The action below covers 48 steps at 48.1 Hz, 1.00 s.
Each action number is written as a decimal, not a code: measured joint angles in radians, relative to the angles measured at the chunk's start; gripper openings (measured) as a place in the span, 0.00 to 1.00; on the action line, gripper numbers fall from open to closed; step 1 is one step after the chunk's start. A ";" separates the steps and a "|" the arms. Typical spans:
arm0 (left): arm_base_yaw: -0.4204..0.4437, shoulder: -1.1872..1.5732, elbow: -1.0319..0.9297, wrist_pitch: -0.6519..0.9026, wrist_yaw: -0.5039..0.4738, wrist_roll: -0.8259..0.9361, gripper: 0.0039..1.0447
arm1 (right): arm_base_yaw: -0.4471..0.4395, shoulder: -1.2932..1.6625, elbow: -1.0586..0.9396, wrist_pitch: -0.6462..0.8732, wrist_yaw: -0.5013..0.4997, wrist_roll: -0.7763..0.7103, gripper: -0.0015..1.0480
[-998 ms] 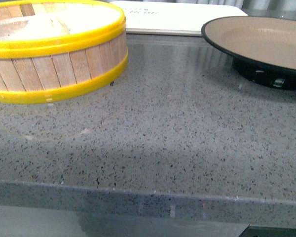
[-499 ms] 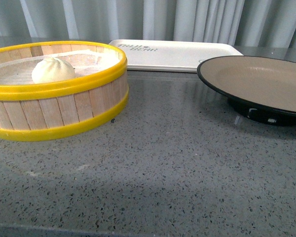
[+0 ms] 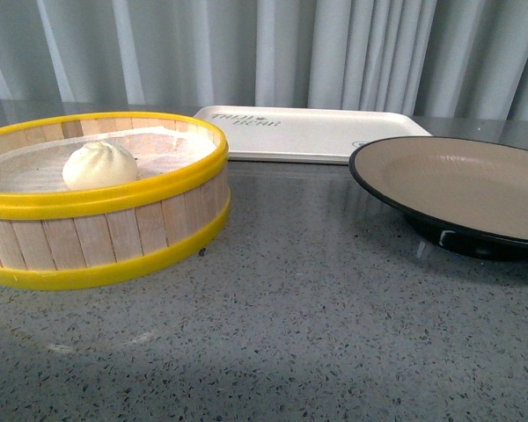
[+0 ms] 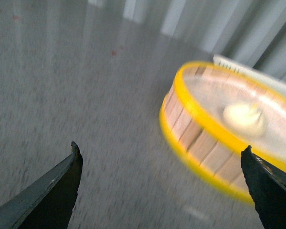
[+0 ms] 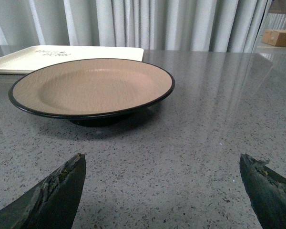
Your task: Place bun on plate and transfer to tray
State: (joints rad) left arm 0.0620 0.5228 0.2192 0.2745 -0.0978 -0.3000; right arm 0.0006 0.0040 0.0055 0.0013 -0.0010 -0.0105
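Observation:
A small white bun [image 3: 99, 165] lies inside the yellow-rimmed wooden steamer basket [image 3: 114, 233] at the left; the blurred left wrist view shows the bun [image 4: 244, 116] too. The beige plate [image 3: 475, 180] with a black rim stands at the right, empty, and the plate [image 5: 93, 86] sits in the upper left of the right wrist view. Behind both lies the cream tray [image 3: 308, 134], whose corner [image 5: 62, 53] shows past the plate. My left gripper [image 4: 161, 152] is open above the counter, short of the basket. My right gripper [image 5: 162, 160] is open over bare counter, short of the plate. Neither arm appears in the front view.
The grey speckled counter [image 3: 317, 316] stretches between basket and plate. Pale curtains [image 3: 334, 53] hang behind the table. A cardboard box [image 5: 281, 37] sits far off beyond the counter's edge.
The front view has tilted upward: basket, plate and tray sit lower in the picture, the curtains have come into sight, and the counter's front edge has dropped out of view.

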 joint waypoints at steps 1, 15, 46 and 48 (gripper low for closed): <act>0.005 0.018 0.010 0.018 0.009 -0.003 0.94 | 0.000 0.000 0.000 0.000 0.000 0.000 0.92; 0.044 0.440 0.242 0.333 0.274 0.062 0.94 | 0.000 0.000 0.000 0.000 0.000 0.000 0.92; -0.010 0.872 0.747 -0.134 0.797 0.424 0.94 | 0.000 0.000 0.000 0.000 0.000 0.000 0.92; -0.019 0.872 0.764 -0.171 0.820 0.449 0.94 | 0.000 0.000 0.000 0.000 0.000 0.000 0.92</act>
State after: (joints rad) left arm 0.0429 1.3952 0.9829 0.1036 0.7219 0.1490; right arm 0.0006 0.0036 0.0055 0.0013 -0.0010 -0.0105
